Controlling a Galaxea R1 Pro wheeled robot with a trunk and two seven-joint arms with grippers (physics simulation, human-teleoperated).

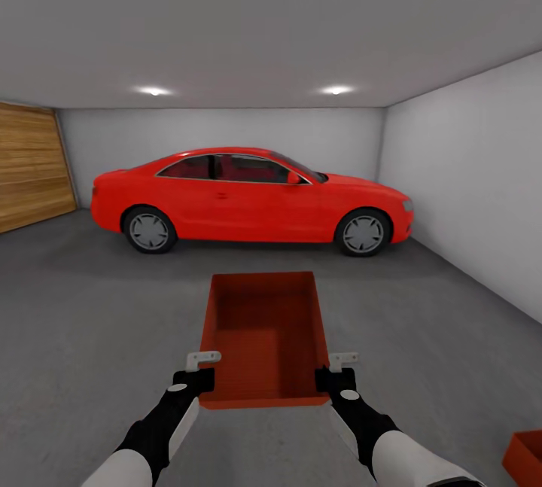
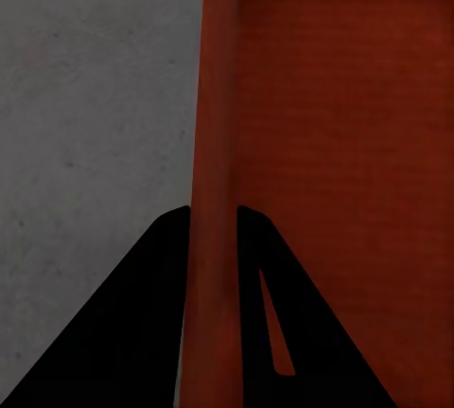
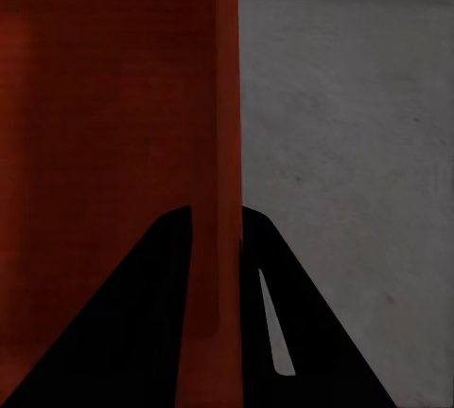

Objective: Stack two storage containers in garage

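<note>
I am in the garage, holding an orange-red open-topped storage container [image 1: 265, 336] out in front of me above the dark grey concrete floor [image 1: 98, 321]. My left gripper [image 1: 197, 375] is shut on its left wall near the near corner, and my right gripper [image 1: 335, 375] is shut on its right wall. The left wrist view has that wall [image 2: 216, 238] pinched between two black fingers [image 2: 142, 332]. In the right wrist view the right wall [image 3: 227, 238] sits between the fingers [image 3: 142, 332] the same way. A corner of the second container [image 1: 525, 458] lies on the floor at the lower right.
A shiny red car [image 1: 248, 201] is parked across the far side of the room. A wooden garage door [image 1: 30, 175] is at the left and a white wall [image 1: 467, 193] runs along the right. Open concrete floor lies between me and the car.
</note>
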